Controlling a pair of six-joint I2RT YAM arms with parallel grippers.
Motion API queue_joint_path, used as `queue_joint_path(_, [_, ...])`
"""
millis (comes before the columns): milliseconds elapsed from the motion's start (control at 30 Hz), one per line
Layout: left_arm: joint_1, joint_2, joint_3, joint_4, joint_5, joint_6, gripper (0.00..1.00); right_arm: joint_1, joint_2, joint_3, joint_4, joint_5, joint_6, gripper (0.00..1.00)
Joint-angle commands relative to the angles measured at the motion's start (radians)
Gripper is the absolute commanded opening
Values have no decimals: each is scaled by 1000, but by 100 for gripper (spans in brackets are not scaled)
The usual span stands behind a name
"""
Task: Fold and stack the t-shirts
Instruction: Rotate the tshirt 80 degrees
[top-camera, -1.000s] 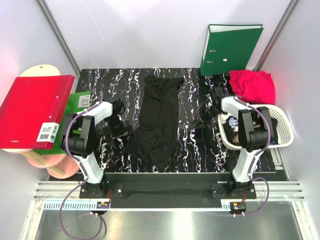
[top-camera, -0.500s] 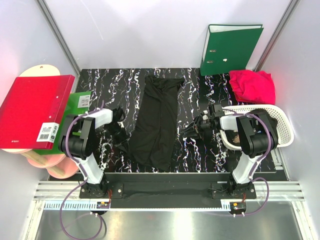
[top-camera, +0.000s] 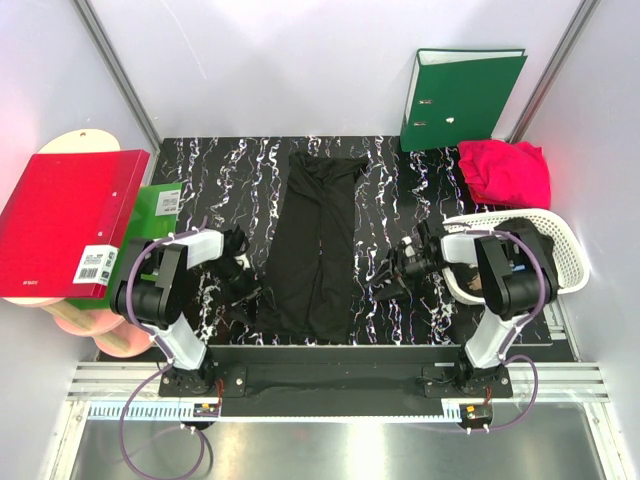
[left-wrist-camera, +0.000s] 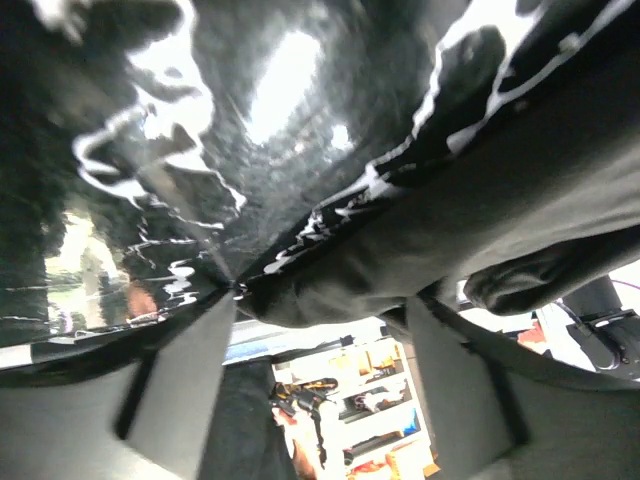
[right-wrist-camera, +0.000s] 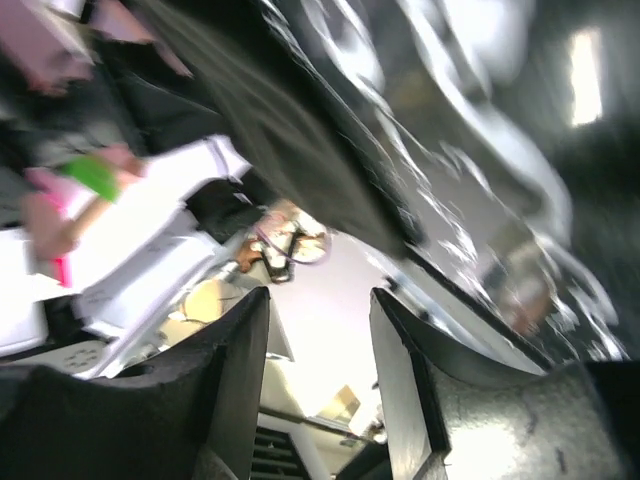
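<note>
A black t-shirt (top-camera: 315, 245) lies folded into a long strip down the middle of the marbled table. My left gripper (top-camera: 243, 292) is low at its lower left corner. In the left wrist view the left gripper (left-wrist-camera: 320, 300) is open, with the shirt's dark hem (left-wrist-camera: 340, 285) lying just past the fingertips. My right gripper (top-camera: 388, 282) is a little above the table just right of the shirt's lower part. In the right wrist view it (right-wrist-camera: 318, 295) is open and empty. A crimson-pink t-shirt (top-camera: 505, 170) lies crumpled at the back right.
A white lattice basket (top-camera: 545, 225) stands at the right edge behind my right arm. A green binder (top-camera: 460, 85) stands at the back. A red binder (top-camera: 65, 220) and a green one (top-camera: 150, 215) lie at the left, off the table.
Both grippers have moved toward the near edge. The right one came from beside the basket down to the shirt's right side. The shirt's lower end now lies straighter and squarer.
</note>
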Motion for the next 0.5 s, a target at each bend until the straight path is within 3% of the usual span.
queue_joint_path(0, [-18,-21,-27,100,-72,22,84,36,-122,-37,-243,130,-119,53])
queue_joint_path(267, [-73,-3,-13,99,-74,10,85,136,-367,37,-273,411,-154,54])
queue_joint_path(300, [-81,-1,-8,102,-71,8,86,159,-381,45,-266,443,-154,58])
queue_joint_path(400, [-93,-1,8,104,-74,11,94,195,-407,25,-203,435,-134,61])
queue_joint_path(467, [-94,-3,13,107,-69,20,97,260,-445,19,-194,518,-134,61])
